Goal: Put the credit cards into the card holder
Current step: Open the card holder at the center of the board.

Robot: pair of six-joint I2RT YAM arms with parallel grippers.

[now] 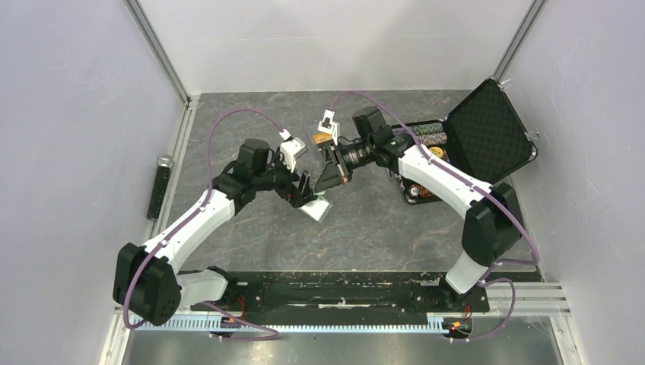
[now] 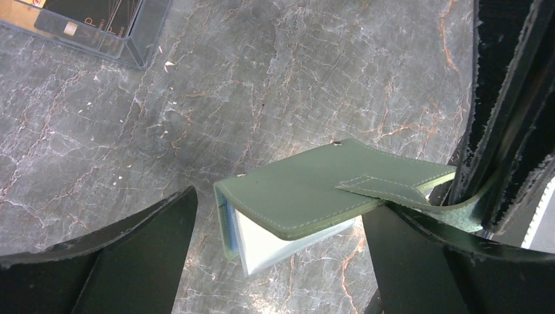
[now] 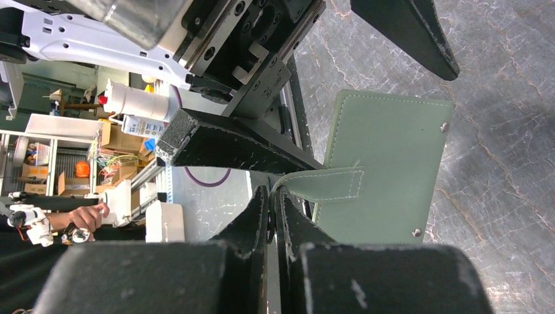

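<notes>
Card holder [image 2: 298, 196] between left fingers [image 2: 118, 261] — right fingers [image 3: 243, 237] pinch tab [image 3: 327, 184].

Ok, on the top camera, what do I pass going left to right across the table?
Black bar by the left rail → left hand → right hand → poker chips in the case → open case lid.

White shells, black joints on left arm [image 1: 194, 224] and right arm [image 1: 445, 176], bolted to black base rail [image 1: 335, 293]. Purple cables [image 1: 245, 112] above that rail. Black fingers [image 2: 118, 261], frayed edges.
</notes>
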